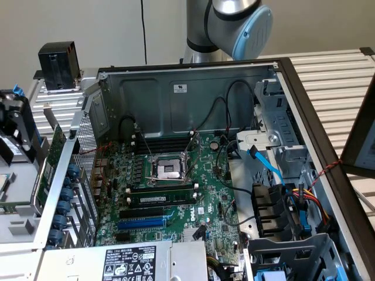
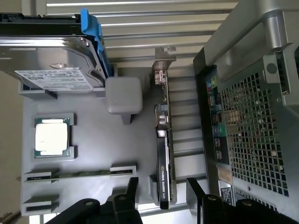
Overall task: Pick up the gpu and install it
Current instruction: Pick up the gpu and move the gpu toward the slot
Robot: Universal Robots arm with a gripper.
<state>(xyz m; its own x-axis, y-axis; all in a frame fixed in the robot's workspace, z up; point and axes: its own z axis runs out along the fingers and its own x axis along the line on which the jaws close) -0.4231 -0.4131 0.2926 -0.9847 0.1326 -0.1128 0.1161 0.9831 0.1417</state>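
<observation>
In the exterior view, the open case [image 1: 193, 76] lies with its motherboard [image 1: 176, 193] facing up, so its slots can be reached from above. The blue slot [image 1: 140, 222] sits bare toward six o'clock. Past the case's nine o'clock wall, what we take for the gpu [image 1: 54, 146] stands on edge, partly hidden.

In the wrist view, the gpu [image 2: 164, 140] stands upright in a tray [image 2: 93, 154] groove, both faces free. Our gripper [image 2: 162, 182] hangs released, one finger on either side and clear of the card. The mesh wall [image 2: 252, 126] crowds one side.
</observation>
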